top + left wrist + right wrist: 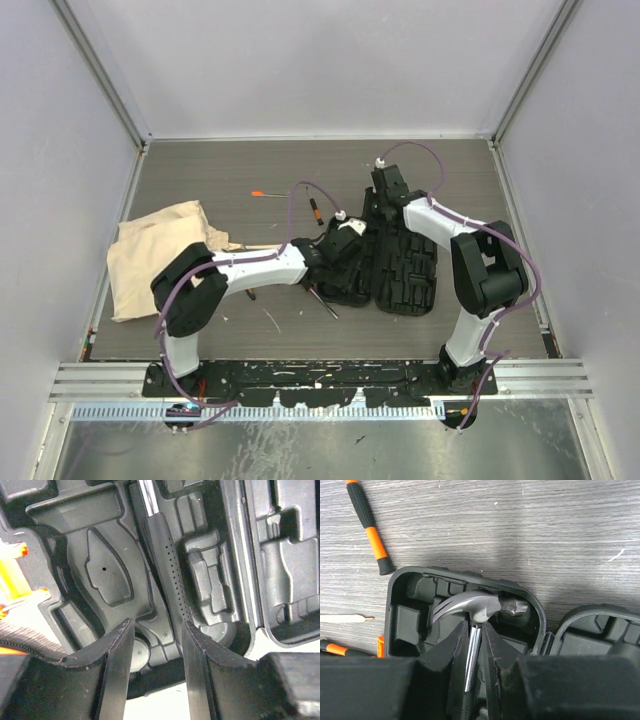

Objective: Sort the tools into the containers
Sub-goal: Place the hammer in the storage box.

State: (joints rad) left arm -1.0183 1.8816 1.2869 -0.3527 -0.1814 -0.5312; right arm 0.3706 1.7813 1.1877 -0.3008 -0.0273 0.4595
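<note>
Right gripper (475,626), nearly closed, straddles the hammer (470,605) inside the tool case (402,590), grip uncertain; left gripper (156,624), half-open, holds nothing. Seating seems underway; next, press it flat.

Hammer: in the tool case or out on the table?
In: the hammer's steel head lies in a moulded recess of the tool case, handle running along the tray.
</note>
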